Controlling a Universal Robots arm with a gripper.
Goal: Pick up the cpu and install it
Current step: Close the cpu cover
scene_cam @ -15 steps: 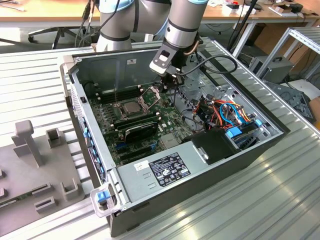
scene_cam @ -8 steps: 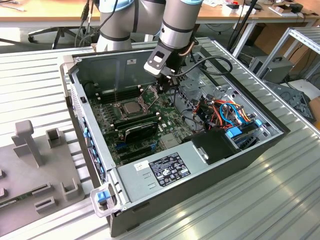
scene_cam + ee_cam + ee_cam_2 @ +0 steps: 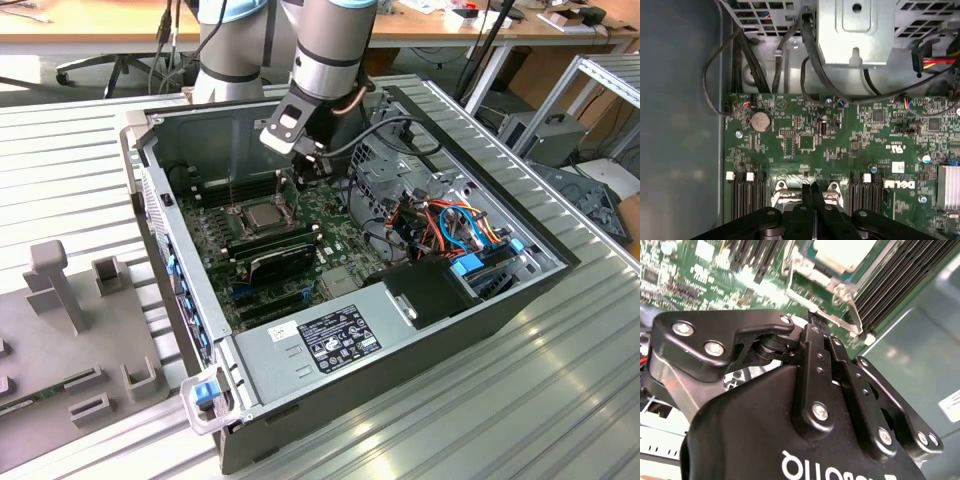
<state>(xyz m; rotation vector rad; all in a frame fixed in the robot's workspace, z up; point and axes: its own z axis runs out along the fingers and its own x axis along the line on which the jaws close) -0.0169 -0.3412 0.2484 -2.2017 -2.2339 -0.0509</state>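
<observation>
Pincer point(image 3: 812, 188) closed nr cpu point(image 3: 265, 213), white label point(image 3: 324, 339) on case point(image 3: 200, 130)

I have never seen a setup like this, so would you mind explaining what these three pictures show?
It is one robot arm working inside an open computer case that lies on a ribbed metal table. The exterior view is taken from a camera off the arm. Both wrist views come from cameras riding on the arm, looking past its hand at the green motherboard. The hand's two fingers are pressed together, with nothing seen between them. The cpu, a small square with a dull metal top, lies in its socket on the board, close to the hand's tip. A grey fixture plate lies at the exterior view's left.
</observation>
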